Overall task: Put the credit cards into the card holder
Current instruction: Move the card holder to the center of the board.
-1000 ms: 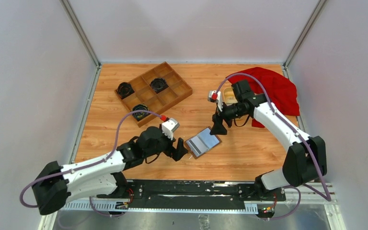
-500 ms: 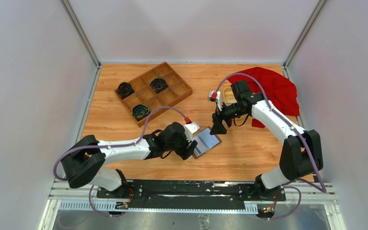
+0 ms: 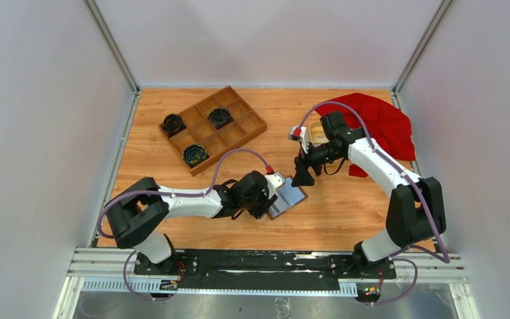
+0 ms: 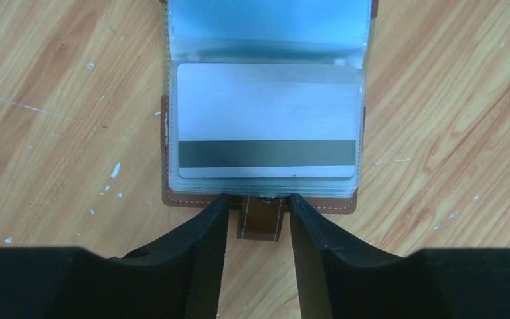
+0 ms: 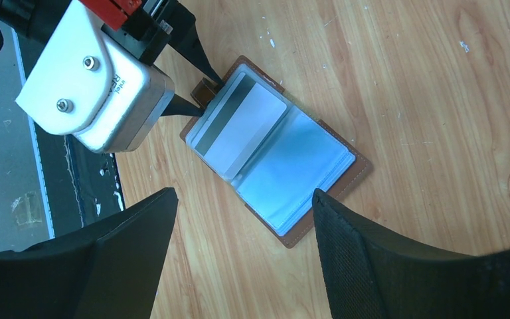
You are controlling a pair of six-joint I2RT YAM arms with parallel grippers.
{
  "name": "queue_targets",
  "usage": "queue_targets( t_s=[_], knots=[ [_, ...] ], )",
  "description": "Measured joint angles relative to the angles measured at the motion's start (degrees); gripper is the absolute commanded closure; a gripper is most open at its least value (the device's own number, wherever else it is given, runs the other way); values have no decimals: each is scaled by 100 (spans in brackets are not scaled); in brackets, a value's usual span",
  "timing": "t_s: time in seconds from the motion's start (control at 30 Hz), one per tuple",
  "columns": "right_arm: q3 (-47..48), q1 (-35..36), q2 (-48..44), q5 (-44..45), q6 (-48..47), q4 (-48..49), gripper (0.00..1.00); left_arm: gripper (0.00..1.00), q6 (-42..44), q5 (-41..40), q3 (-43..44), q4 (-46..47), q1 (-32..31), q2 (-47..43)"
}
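The brown card holder (image 3: pixel 291 197) lies open on the table, with its grey-blue pockets up. A whitish-grey credit card (image 4: pixel 267 119) with a dark stripe sits in its near pocket; it also shows in the right wrist view (image 5: pixel 239 126). My left gripper (image 4: pixel 257 199) is open at the holder's edge. Its fingers stand on either side of the brown snap strap (image 4: pixel 260 219) and do not squeeze it. My right gripper (image 5: pixel 242 196) is open and empty, and hovers above the holder's far side (image 5: pixel 299 173). I see no loose cards.
A wooden compartment tray (image 3: pixel 239 123) with black round parts stands at the back left. A red cloth (image 3: pixel 382 123) lies at the back right. A yellow dish (image 3: pixel 316 131) sits beside it, partly hidden by my right arm.
My left arm has reached right, and its gripper has come up to the holder's strap edge. My right arm has barely moved.
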Motion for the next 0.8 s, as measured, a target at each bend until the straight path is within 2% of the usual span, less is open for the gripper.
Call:
queue_targets(
  t_s=[0.13,0.23,0.43,0.8],
  knots=[
    [0,-17,4,-24,0,-2,22,77,-17,-90,-2,4,-7,9],
    [0,-33,11,-26,0,-4,22,86,-61,-133,-4,20,-9,9],
    [0,-33,275,-177,48,-4,25,90,-203,-229,-223,24,-11,-264],
    [4,-33,1720,-470,516,-22,39,92,-426,-238,-1224,695,-11,-1587]
  ],
)
